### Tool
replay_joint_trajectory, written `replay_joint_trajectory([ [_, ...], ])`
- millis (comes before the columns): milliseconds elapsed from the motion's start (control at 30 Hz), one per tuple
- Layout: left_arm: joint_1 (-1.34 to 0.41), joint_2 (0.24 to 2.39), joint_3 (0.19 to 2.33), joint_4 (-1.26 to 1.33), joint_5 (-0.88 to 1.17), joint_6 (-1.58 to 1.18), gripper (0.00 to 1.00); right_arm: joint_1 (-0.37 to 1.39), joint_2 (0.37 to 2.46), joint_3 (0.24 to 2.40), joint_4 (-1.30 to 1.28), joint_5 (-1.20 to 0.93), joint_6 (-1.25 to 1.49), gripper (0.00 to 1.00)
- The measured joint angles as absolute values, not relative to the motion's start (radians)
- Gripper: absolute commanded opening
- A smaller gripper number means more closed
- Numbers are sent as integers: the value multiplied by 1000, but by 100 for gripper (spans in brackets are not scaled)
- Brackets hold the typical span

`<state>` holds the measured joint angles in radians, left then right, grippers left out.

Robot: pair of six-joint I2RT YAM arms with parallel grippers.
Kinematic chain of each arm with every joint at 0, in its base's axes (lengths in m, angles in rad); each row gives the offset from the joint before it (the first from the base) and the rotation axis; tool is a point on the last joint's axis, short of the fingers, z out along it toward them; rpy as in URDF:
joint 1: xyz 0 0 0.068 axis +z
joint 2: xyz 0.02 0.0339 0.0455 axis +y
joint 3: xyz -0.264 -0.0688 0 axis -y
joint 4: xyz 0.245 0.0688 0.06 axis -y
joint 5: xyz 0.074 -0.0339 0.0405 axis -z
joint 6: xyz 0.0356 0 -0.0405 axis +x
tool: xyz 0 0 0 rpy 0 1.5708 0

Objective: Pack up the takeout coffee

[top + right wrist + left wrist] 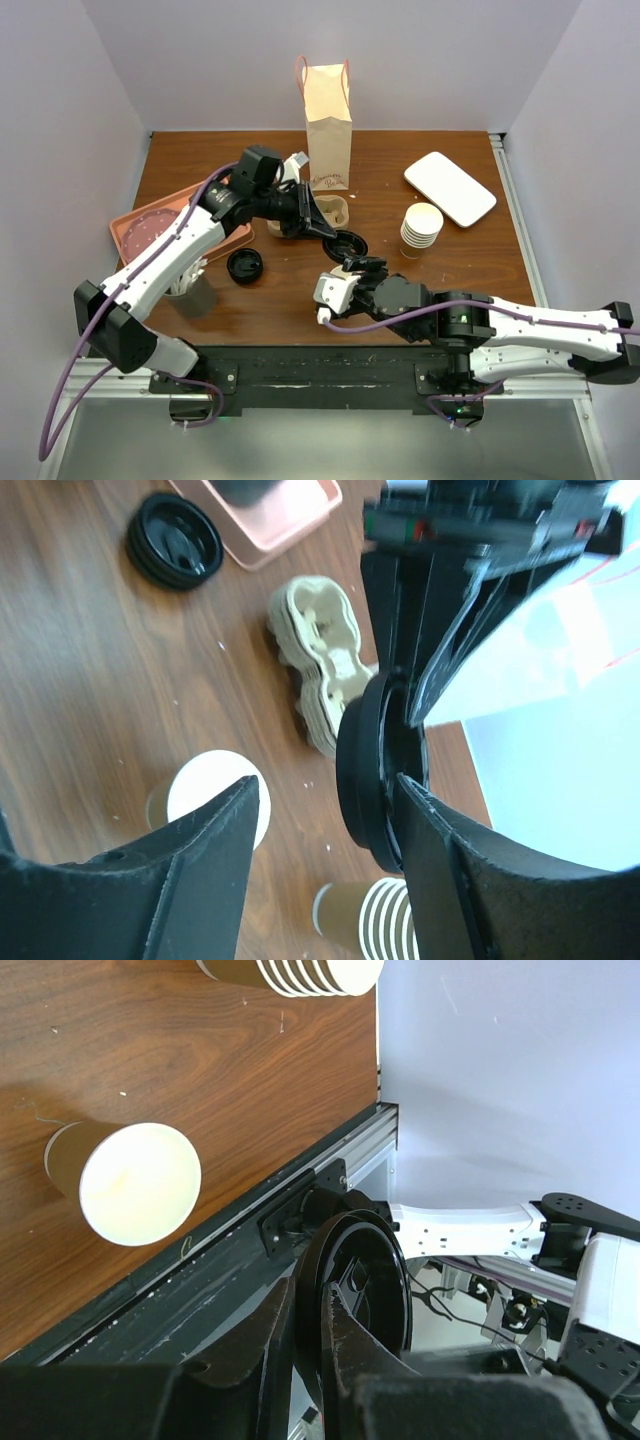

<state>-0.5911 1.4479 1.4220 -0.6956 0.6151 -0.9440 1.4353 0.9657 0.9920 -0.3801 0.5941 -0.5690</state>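
No cup with a lid on it shows. My left gripper (333, 234) is shut on the rim of a black sip lid (349, 244), held on edge above the table's middle; the lid also shows in the left wrist view (372, 1285) and the right wrist view (372, 770). My right gripper (366, 267) is open just in front of the lid, with its fingers (215, 830) apart and the lid close to the right one. A single lidless cream paper cup (205, 800) stands on the table below it, also seen in the left wrist view (130, 1182). It is partly hidden in the top view.
A small stack of black lids (245, 265) lies on the table. A paper bag (328, 125) stands at the back, with a pulp cup carrier (322, 211) before it. A stack of lidless cups (422, 226), a white flat lid (450, 188) and a pink tray (150, 228) are around.
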Motion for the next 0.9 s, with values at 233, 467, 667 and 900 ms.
replay_joint_trajectory([
  [233,-591,1390,1389,-688,609,-966,14,1435,1006,984,-344,664,-581,36],
  [467,-590,1353,1346,-646,594,-1005,35,1442,1033,950,-245,702,-571,20],
  [667,-566,1342,1335,-585,609,-1001,69,1443,1051,991,-282,666,-405,9],
  [900,-373,1350,1338,-501,590,-840,61,1438,890,999,-314,519,-51,8],
])
